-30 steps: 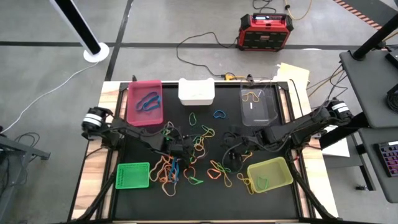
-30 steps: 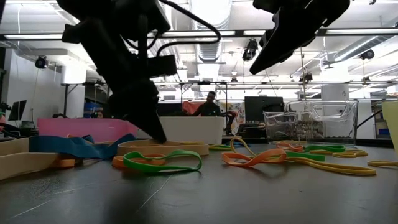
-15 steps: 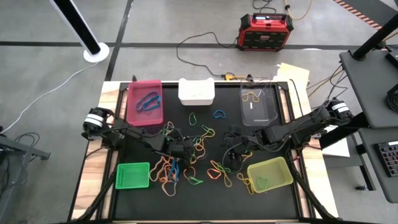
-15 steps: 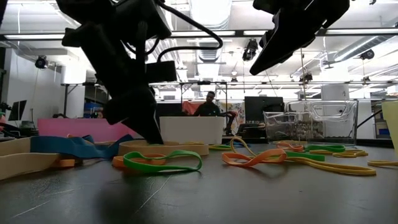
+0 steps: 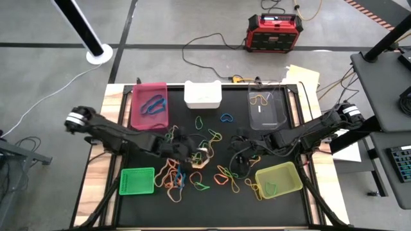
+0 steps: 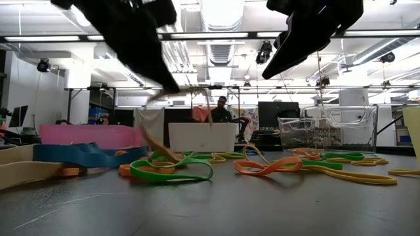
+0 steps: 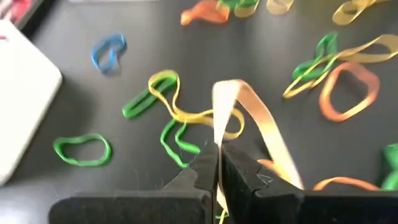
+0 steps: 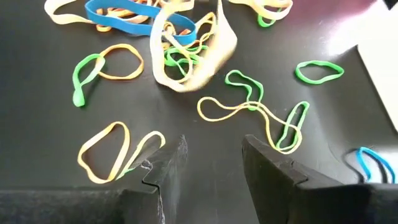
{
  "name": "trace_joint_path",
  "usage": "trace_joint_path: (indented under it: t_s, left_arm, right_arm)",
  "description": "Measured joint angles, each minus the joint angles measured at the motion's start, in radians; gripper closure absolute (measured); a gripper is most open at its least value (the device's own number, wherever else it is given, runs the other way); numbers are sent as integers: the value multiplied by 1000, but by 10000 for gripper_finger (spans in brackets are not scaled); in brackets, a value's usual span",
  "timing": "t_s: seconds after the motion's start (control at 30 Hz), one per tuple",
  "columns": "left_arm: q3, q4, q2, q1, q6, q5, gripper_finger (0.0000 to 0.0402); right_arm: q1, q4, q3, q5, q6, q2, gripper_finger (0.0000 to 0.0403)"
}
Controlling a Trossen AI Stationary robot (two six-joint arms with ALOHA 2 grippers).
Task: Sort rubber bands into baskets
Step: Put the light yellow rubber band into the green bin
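Many rubber bands [image 5: 212, 172] in orange, green, yellow, blue and tan lie scattered on the black mat. Around them stand five baskets: magenta-pink [image 5: 149, 104], white [image 5: 203, 94], clear [image 5: 266, 108], green [image 5: 137, 180] and yellow-green [image 5: 278, 179]. My left gripper [image 7: 217, 157] is raised over the mat's middle and shut on a wide tan rubber band [image 7: 249, 112]. My right gripper [image 8: 211, 158] hangs open above the bands to the right of it, with nothing between its fingers. My left gripper pinches one side of the tan band's loop [image 7: 217, 134] between its two fingertips, slanting down from the table's left. The loop [image 6: 149, 124] hangs below the fingers. Whether its lower end [image 6: 164, 155] is clear of the other bands, I cannot tell.
Blue bands lie in the magenta-pink basket, an orange one in the clear basket. A red-and-black box [image 5: 275, 32] with cables stands on the floor beyond the far edge. A person [image 6: 223, 108] sits in the room behind the table.
My left gripper has taken hold of the tan band among the pile and risen from the mat, tipping up. The band, which lay flat, now hangs from the fingers. My right gripper has kept still.
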Motion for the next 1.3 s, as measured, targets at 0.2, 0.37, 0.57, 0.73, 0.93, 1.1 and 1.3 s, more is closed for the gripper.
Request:
trace_joint_path:
  t_s: [0.2, 0.37, 0.57, 0.73, 0.93, 1.1, 1.3]
  left_arm:
    - [0, -79, -196, -57, 9, 147, 401]
    - [0, -205, -346, -100, -114, 322, 402]
    - [1, -425, -479, -139, -440, 584, 402]
    - [1, -617, -530, -187, -658, 602, 402]
    - [0, -857, -515, -212, -855, 624, 402]
    - [0, -928, -477, -216, -876, 684, 402]
    - [0, -928, -429, -220, -875, 767, 402]
  right_arm:
    - [0, 5, 0, 25, -6, 0, 252]
    - [0, 21, -1, 26, -27, 0, 252]
    - [0, 60, -1, 32, -62, 0, 252]
    - [0, 61, -1, 48, -65, 0, 252]
    - [0, 61, -2, 49, -64, 0, 252]
    - [0, 61, -3, 49, -62, 0, 252]
    - [0, 62, -8, 49, -60, 0, 252]
